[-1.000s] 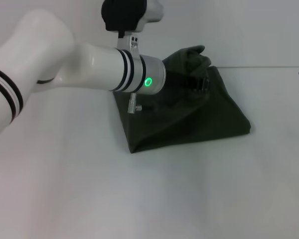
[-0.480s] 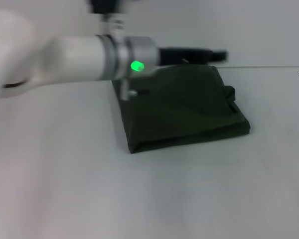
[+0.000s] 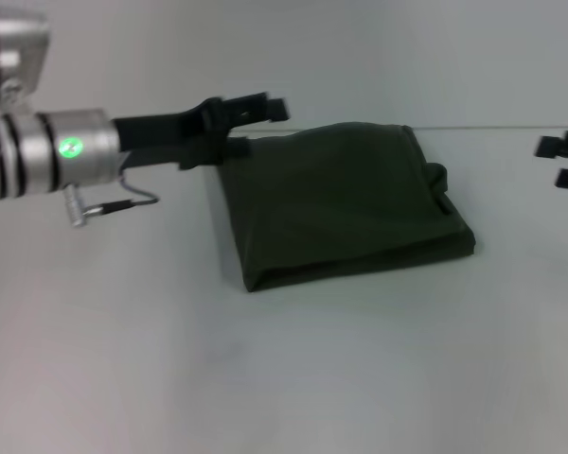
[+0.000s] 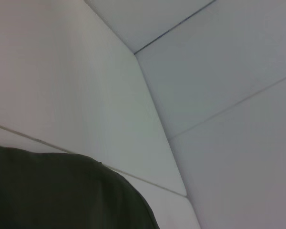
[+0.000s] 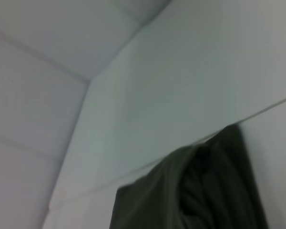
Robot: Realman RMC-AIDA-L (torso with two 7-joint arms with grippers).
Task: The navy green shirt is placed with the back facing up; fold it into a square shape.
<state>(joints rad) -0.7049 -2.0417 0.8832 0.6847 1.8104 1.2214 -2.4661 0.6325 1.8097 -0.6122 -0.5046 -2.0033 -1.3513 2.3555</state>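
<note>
The navy green shirt (image 3: 346, 203) sits folded near the tabletop (image 3: 265, 378)'s far edge; left gripper (image 3: 265, 123) spread wide, empty, by its far-left corner; right gripper (image 3: 560, 163) also parted.

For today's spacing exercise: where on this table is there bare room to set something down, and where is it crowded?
Bare table runs across the whole near side, before the folded navy green shirt, and under the left gripper. It is crowded at the shirt's far left corner, where the open left gripper hovers. The right gripper sits at the right edge.
</note>
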